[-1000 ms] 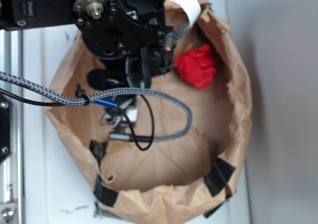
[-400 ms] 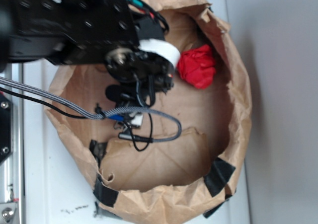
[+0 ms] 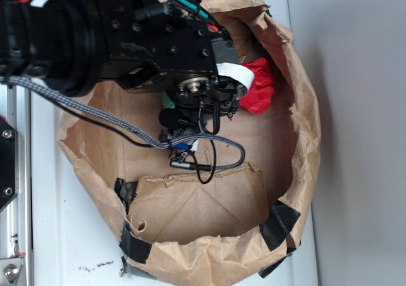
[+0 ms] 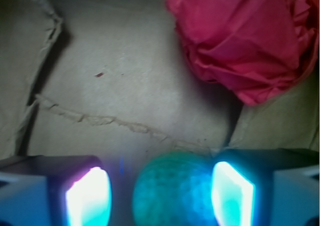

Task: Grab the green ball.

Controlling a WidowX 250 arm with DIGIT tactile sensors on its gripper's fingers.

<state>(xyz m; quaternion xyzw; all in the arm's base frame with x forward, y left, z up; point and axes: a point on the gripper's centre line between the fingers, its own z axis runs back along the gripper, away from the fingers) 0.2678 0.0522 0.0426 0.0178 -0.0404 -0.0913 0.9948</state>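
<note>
Paper bag (image 3: pixel 298 172), brown, lying opened out and filling the centre and right of the exterior frame, rolled rim patched with black tape (image 3: pixel 279 224) at lower right and lower left. Resting on white surface (image 3: pixel 57 235), with grey wall area at the far right of frame.

Contents of bag: green ball (image 4: pixel 172 191), mint-coloured and dimpled, sitting at bottom centre of the wrist frame on the creased brown floor (image 4: pixel 125 75); in the exterior frame only a small green sliver (image 3: pixel 170 101) showing left of centre, just under the arm. Red wad (image 4: pixel 240 40), wrinkled and irregular, occupying the upper right of the wrist frame, lying above and to the right of the ball and apart from it; in the exterior frame showing partly at upper centre-right (image 3: pixel 261 86), against the bag's inner wall, partly covered by the arm.

Gripper (image 4: pixel 160 193) reaching down into the bag from the upper left of the exterior frame, black body (image 3: pixel 127 39) covering much of the bag's upper left. Jaws standing apart, one lit pad (image 4: pixel 87 196) at lower left and the other at lower right of the wrist frame, ball lying between them. Right pad appearing just beside or touching the ball; left pad showing a narrow dark gap. Not yet clamping.

Braided grey cable (image 3: pixel 89 111) trailing across the bag's left half.
</note>
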